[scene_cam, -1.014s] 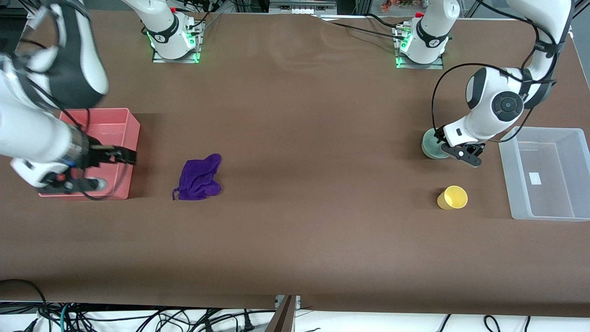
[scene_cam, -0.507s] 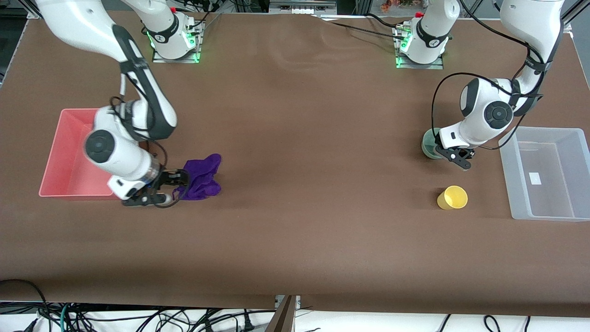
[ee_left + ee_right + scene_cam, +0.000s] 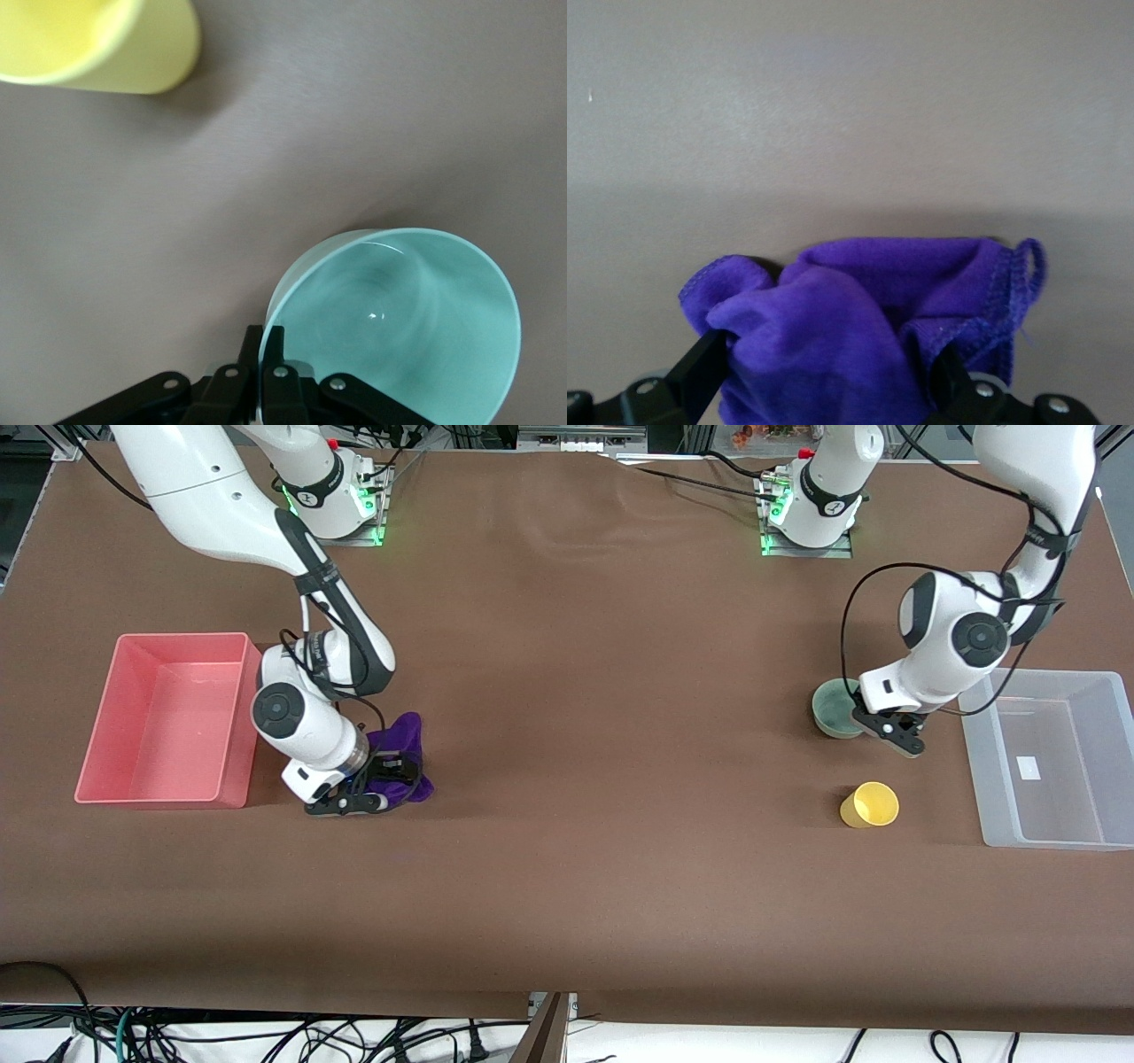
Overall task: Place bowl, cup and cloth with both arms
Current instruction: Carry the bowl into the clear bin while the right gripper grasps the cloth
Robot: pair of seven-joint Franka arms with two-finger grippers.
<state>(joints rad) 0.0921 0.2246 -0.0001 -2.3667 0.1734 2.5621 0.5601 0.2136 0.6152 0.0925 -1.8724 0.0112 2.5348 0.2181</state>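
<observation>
The pale green bowl (image 3: 835, 707) sits toward the left arm's end of the table. My left gripper (image 3: 873, 724) is shut on its rim at the side facing the clear bin. In the left wrist view the fingers (image 3: 275, 341) pinch the bowl (image 3: 399, 328) wall between them. The yellow cup (image 3: 870, 804) stands upright, nearer the front camera than the bowl, and shows in the left wrist view (image 3: 97, 44). My right gripper (image 3: 376, 779) is down on the purple cloth (image 3: 403, 735), open. Its fingers (image 3: 700, 363) straddle the bunched cloth (image 3: 859, 292).
A pink bin (image 3: 106, 726) stands at the right arm's end of the table, beside the cloth. A clear plastic bin (image 3: 988, 779) stands at the left arm's end, beside the bowl and cup. The brown table spreads wide between cloth and bowl.
My right arm has swung from over the pink bin to the cloth and come down on it. My left gripper has stayed at the bowl's rim, shifting only slightly.
</observation>
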